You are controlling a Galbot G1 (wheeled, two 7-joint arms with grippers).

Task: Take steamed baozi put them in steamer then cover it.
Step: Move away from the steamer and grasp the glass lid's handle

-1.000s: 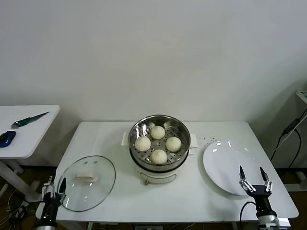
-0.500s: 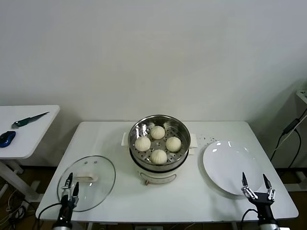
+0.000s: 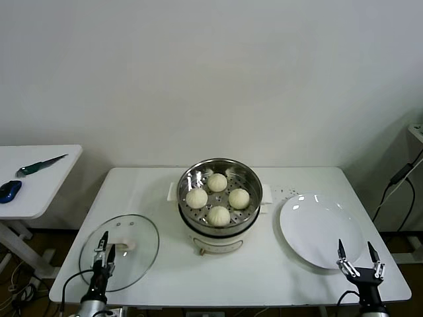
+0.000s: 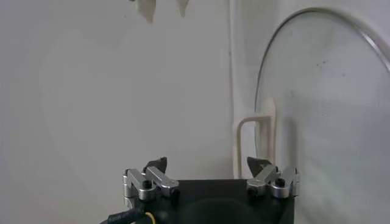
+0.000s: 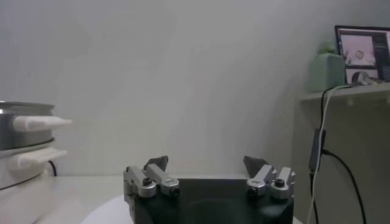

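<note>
cream-white baozi (image 3: 218, 215); perforated steel steamer (image 3: 192, 177); white plate (image 3: 317, 228).

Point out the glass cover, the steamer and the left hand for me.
cover (image 3: 135, 246), head view, clear glass beside its handle.
steamer (image 3: 254, 187), head view, steel rim.
left hand (image 3: 104, 249), head view, between its fingertips, over the cover.

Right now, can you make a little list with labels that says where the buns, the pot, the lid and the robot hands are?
baozi: four, inside the steamer
steamer: table middle, uncovered
cover: flat on the table, left of steamer
plate: right of steamer, bare
left gripper: open, over the cover's near part
right gripper: open, at the plate's near edge
</note>
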